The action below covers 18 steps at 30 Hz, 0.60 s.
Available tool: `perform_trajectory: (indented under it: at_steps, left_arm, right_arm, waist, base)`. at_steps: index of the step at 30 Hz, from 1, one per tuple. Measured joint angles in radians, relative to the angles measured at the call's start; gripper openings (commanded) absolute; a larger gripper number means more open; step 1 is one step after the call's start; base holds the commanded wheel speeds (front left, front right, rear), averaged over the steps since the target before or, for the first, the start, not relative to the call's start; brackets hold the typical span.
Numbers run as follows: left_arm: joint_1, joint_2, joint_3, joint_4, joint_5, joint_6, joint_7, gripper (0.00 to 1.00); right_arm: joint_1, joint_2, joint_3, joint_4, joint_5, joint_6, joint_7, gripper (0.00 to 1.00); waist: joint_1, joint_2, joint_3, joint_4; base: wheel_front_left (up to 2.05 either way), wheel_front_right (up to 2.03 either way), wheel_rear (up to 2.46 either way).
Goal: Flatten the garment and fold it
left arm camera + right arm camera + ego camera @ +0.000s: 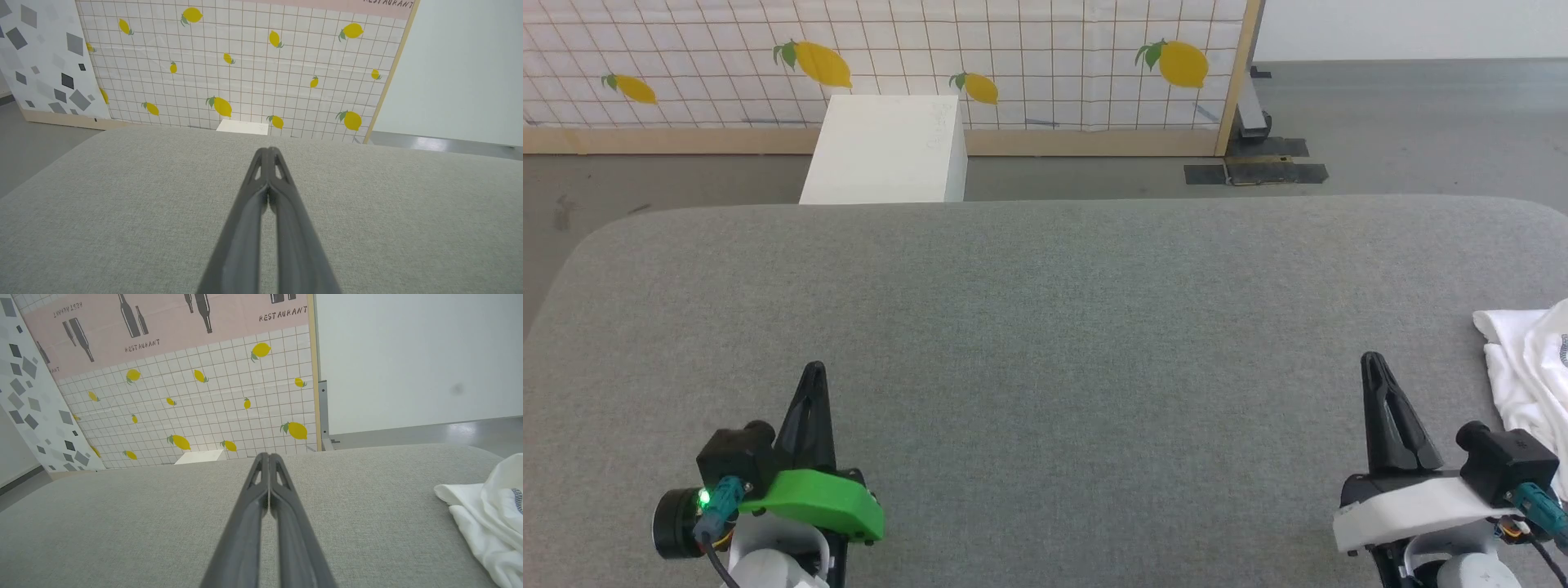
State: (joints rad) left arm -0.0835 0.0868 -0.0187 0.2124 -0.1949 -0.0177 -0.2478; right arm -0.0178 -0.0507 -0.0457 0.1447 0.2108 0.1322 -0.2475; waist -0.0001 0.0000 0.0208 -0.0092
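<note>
1. Our left hand (814, 369) sits at the lower left of the head view. Its two dark fingers are pressed together into a single point, and it holds nothing.
2. In the left wrist view, the left hand (267, 151) has its tips meeting with no gap, above bare grey fabric.
3. Our right hand (1373, 359) sits at the lower right of the head view, likewise clamped tight and empty.
4. In the right wrist view, the right hand (268, 455) has its fingers touching along their front part.
5. Both hands are over the grey, fabric-covered counter (1045, 327). The fingertips do not touch it.
6. The garment (1523, 371) lies crumpled on the counter at the right edge of the head view. It is just to the right of our right hand, apart from its fingers and partly cut off by the frame.
7. In the right wrist view, the garment (486, 514) is bunched at the lower right, with a short dark zigzag seam on one fold.
8. Beyond the counter's far edge, a white box (886, 151) stands on the grey floor (1405, 122), in front of a lemon-printed screen (1045, 49).
</note>
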Motion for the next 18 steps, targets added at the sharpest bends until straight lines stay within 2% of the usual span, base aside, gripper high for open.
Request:
perform_trajectory:
  at_steps: [18]
  left_arm:
    - [0.001,0.000,0.002,-0.030,0.028,0.001,0.035,0.00]
  right_arm:
    - [0.000,0.000,0.006,-0.019,-0.027,0.000,0.034,0.00]
  waist:
    - [0.0000,0.0000,-0.003,0.001]
  base:
    - [0.00,0.00,0.00]
